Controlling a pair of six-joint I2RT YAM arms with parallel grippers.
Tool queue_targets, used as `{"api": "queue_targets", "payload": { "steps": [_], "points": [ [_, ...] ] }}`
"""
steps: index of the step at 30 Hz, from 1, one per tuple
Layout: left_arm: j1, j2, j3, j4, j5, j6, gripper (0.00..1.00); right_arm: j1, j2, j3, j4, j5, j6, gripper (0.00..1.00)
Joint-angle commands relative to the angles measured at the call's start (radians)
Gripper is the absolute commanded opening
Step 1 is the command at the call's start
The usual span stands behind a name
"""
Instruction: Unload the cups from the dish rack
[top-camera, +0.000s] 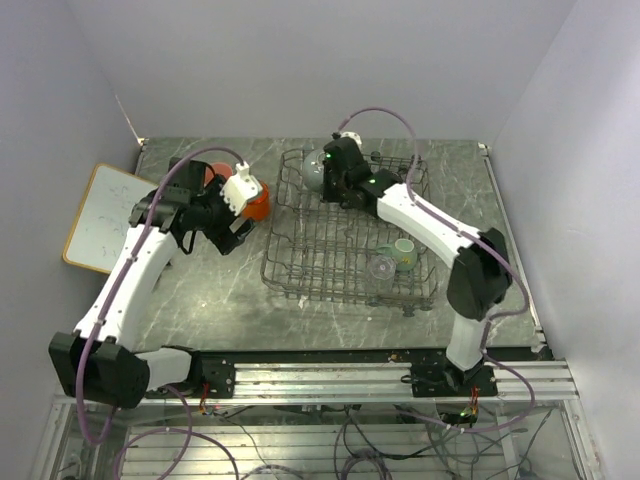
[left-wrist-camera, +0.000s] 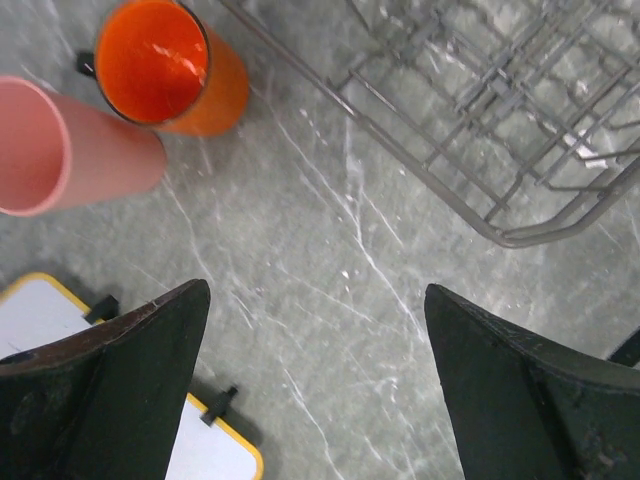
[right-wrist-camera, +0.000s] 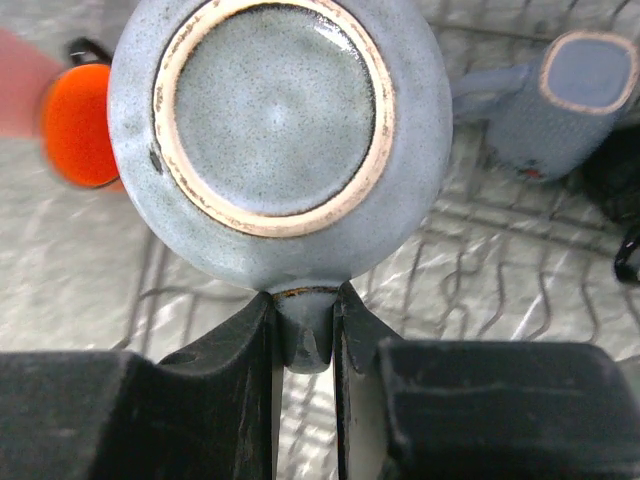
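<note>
The left claw (left-wrist-camera: 315, 295) hung wide apart over the table (left-wrist-camera: 300, 180), 2 cups — orange mug (left-wrist-camera: 165, 65), pink tumbler (left-wrist-camera: 70, 145) — just beyond it. At the rack's (top-camera: 320, 240) far-left corner, the right claw (right-wrist-camera: 305, 340) pinched a grey mug's (right-wrist-camera: 275, 110) handle, base facing the wrist.

Left gripper (left-wrist-camera: 315, 390): jaws wide apart, only bare grey marbled table (left-wrist-camera: 340, 200) between the dark fingers (left-wrist-camera: 130, 390). Orange mug (left-wrist-camera: 165, 70) near the view's top left, open mouth toward the camera. Pink tumbler (left-wrist-camera: 80, 150) just beside it, at the left edge. Dish rack (left-wrist-camera: 520, 238): one grey wire corner, upper right. Yellow-edged white board (left-wrist-camera: 40, 310) lower left, partly behind a finger.
</note>
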Motion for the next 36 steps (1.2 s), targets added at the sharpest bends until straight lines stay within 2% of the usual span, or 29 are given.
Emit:
{"api": "queue_targets", "payload": {
  "steps": [1, 8, 14, 17, 21, 24, 29, 33, 36],
  "points": [
    [0.002, -0.096, -0.033, 0.165, 0.113, 0.047, 0.99, 0.003, -0.182, -0.088, 0.081, -0.215, 0.157, 0.0],
    [-0.005, -0.269, -0.196, 0.366, 0.195, 0.246, 0.99, 0.003, -0.383, -0.357, 0.301, -0.59, 0.392, 0.0],
    [-0.012, -0.457, -0.377, 0.53, 0.272, 0.49, 1.0, 0.002, -0.429, -0.51, 0.612, -0.873, 0.614, 0.0],
    [-0.015, -0.493, -0.408, 0.551, 0.28, 0.532, 0.99, 0.002, -0.423, -0.563, 0.769, -0.969, 0.725, 0.0],
    [-0.015, -0.507, -0.4, 0.471, 0.333, 0.608, 0.97, 0.006, -0.411, -0.631, 0.998, -1.021, 0.901, 0.0],
    [-0.015, -0.541, -0.431, 0.467, 0.353, 0.65, 0.96, 0.016, -0.416, -0.657, 1.065, -1.014, 0.947, 0.0],
    [-0.015, -0.592, -0.467, 0.567, 0.37, 0.566, 0.94, 0.06, -0.425, -0.668, 1.109, -0.988, 0.975, 0.0],
    [-0.017, -0.596, -0.427, 0.599, 0.401, 0.451, 0.89, 0.102, -0.43, -0.715, 1.194, -0.975, 1.032, 0.0],
    [-0.017, -0.601, -0.421, 0.602, 0.407, 0.451, 0.85, 0.134, -0.441, -0.731, 1.251, -0.962, 1.074, 0.0]
  ]
}}
